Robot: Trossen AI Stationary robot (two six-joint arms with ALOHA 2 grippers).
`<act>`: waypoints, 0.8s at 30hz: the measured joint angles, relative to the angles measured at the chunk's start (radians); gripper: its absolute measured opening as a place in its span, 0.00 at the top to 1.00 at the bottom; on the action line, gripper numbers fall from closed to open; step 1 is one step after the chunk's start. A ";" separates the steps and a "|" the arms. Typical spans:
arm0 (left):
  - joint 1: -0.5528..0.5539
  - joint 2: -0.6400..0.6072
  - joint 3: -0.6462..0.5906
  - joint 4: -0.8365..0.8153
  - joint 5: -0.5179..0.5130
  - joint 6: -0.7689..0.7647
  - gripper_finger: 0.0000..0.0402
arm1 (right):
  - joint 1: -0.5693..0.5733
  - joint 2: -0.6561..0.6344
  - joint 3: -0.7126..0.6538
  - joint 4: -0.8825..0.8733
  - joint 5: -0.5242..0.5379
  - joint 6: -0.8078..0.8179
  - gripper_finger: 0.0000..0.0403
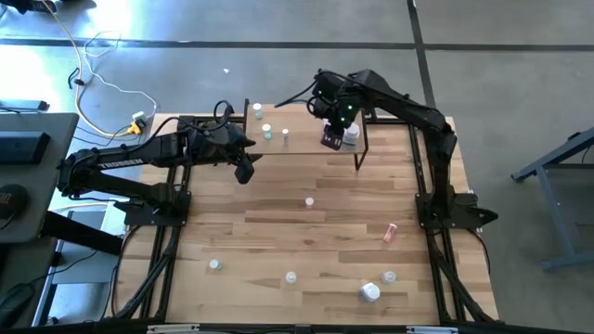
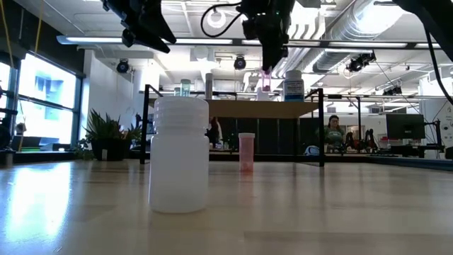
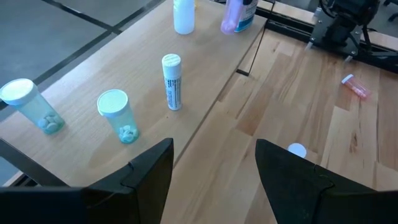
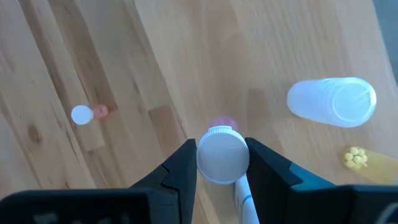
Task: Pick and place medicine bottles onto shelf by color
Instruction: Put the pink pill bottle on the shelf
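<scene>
The shelf (image 1: 306, 137) stands at the table's far side on thin black legs. On it stand two green bottles (image 3: 118, 115), a thin white bottle (image 3: 172, 81), a white bottle (image 4: 331, 101) and a blue-labelled one (image 2: 294, 85). My right gripper (image 1: 331, 139) is above the shelf's right part, shut on a pink bottle (image 2: 266, 83) with a white cap. My left gripper (image 1: 244, 172) hangs open and empty above the table, just near of the shelf's left end; its fingers (image 3: 149, 165) show wide apart. My right gripper pinches the pink bottle's white cap (image 4: 222, 155) between its two fingers, one on each side. The fingers come from above, pointing down. The bottle hangs upright below them, its bottom at the shelf board (image 2: 283, 106); whether it rests on the board I cannot tell.
Loose bottles on the tabletop: a large white one at the near right (image 1: 370, 292), a pink one lying at the right (image 1: 391, 231), a small pink one mid-table (image 1: 309, 201), and small white-capped ones near the front (image 1: 214, 264) (image 1: 290, 276) (image 1: 389, 276).
</scene>
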 joint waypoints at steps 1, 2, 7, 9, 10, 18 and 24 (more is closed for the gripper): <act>0.000 0.000 0.000 0.000 0.000 0.000 0.46 | 0.000 0.000 -0.004 0.002 0.000 0.000 0.74; 0.000 0.000 0.000 0.000 0.000 0.000 0.46 | 0.000 0.000 -0.008 0.005 -0.002 0.000 0.74; 0.000 0.000 0.000 0.000 -0.002 0.000 0.46 | 0.000 0.000 -0.030 0.026 -0.045 0.000 0.74; 0.000 0.000 0.000 0.000 -0.002 0.000 0.46 | 0.000 0.000 -0.048 0.039 -0.049 0.000 0.74; 0.000 0.000 0.000 0.000 -0.002 0.000 0.46 | 0.000 0.000 -0.057 0.048 -0.049 0.000 0.74; 0.000 0.000 0.000 -0.005 -0.002 0.000 0.46 | -0.003 0.000 -0.089 0.054 -0.052 0.003 0.74; 0.000 0.000 0.000 -0.018 -0.002 0.000 0.46 | -0.003 0.000 -0.090 0.052 -0.056 0.024 0.74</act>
